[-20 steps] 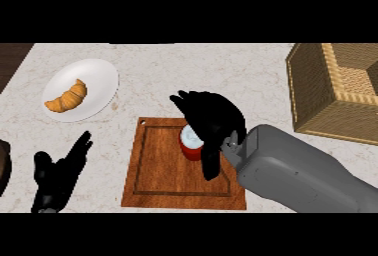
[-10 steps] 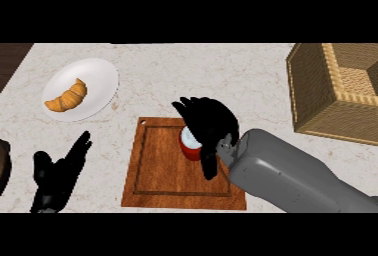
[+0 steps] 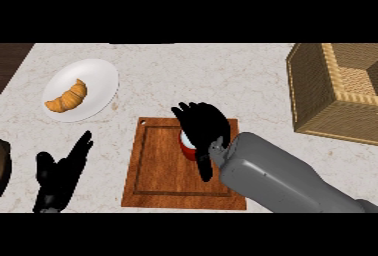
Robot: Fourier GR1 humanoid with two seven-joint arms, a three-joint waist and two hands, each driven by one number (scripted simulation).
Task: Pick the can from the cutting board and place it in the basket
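Surroundings: one white plate (image 3: 100, 80) sat near the table's (image 3: 207, 75) far left corner, carrying one croissant (image 3: 67, 96); one wicker basket (image 3: 314, 100) stood at the table's right edge, well apart from the board.
Obstacles: nothing stood on the table between the cutting board (image 3: 159, 170) and the basket; the grey right forearm crossed the board's near right corner.
Cutting board: one wooden board lay near the table's front edge, about midway along it.
Can: one red can (image 3: 189, 148) with a pale top stood upright on the board, towards its far right part, only its left side showing.
Can relative to hand: the right hand (image 3: 203, 127) sat directly over and against the can, covering most of it, fingers arched past its far side and the thumb reaching down on its near side.
Right hand state: it was not yet clasping the can, fingers spread and arched over it.
Left hand: the left hand (image 3: 63, 172) rested at the table's front left, beside the board's left edge, fingers straight and released, touching nothing.
Count: one can, one board, one basket, one plate, one croissant, two hands.
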